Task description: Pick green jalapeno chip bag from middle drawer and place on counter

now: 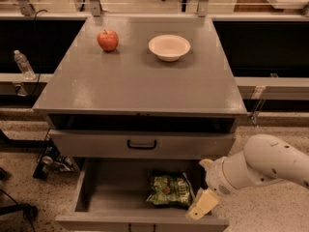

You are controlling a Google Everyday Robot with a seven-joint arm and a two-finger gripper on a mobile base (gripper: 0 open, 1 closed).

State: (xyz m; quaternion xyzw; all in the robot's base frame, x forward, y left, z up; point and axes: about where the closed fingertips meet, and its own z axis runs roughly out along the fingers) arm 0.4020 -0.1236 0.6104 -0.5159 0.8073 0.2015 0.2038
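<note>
The green jalapeno chip bag (168, 190) lies flat on the floor of the open middle drawer (111, 195), right of centre. My gripper (203, 203) hangs at the drawer's right front corner, just right of the bag and close to its edge; contact cannot be made out. The white arm (270, 166) reaches in from the right. The grey counter (140, 86) is the cabinet top above the drawers.
A red apple (107, 40) and a white bowl (169, 47) stand at the back of the counter. The drawer front with a black handle (141, 144) sits above the open drawer. A water bottle (23, 64) stands on a ledge at the left.
</note>
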